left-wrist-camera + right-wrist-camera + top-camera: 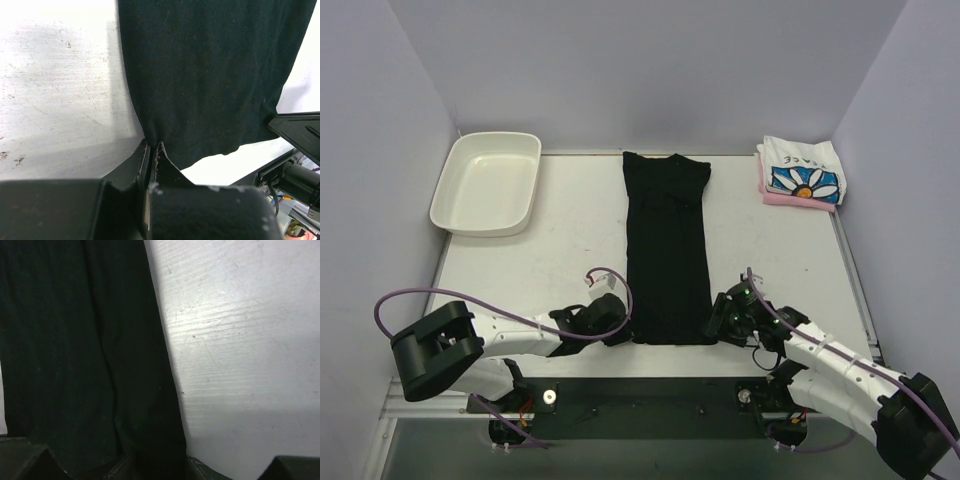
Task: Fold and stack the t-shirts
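Note:
The black t-shirt (667, 250) lies folded into a long narrow strip down the middle of the table, collar at the far end. My left gripper (616, 322) is at its near left corner. In the left wrist view its jaws (153, 150) are shut on the hem of the black t-shirt (210, 75). My right gripper (720, 322) is at the near right corner. In the right wrist view its fingertips (120, 462) stand open, with the edge of the black t-shirt (80, 350) between them. The white daisy-print t-shirt (802, 172) lies folded on the pink t-shirt (790, 200) at the far right corner.
A white plastic tray (462, 215) stands at the far left corner. Bare scratched tabletop (570, 240) lies on both sides of the black strip. Purple-grey walls close in the table on three sides.

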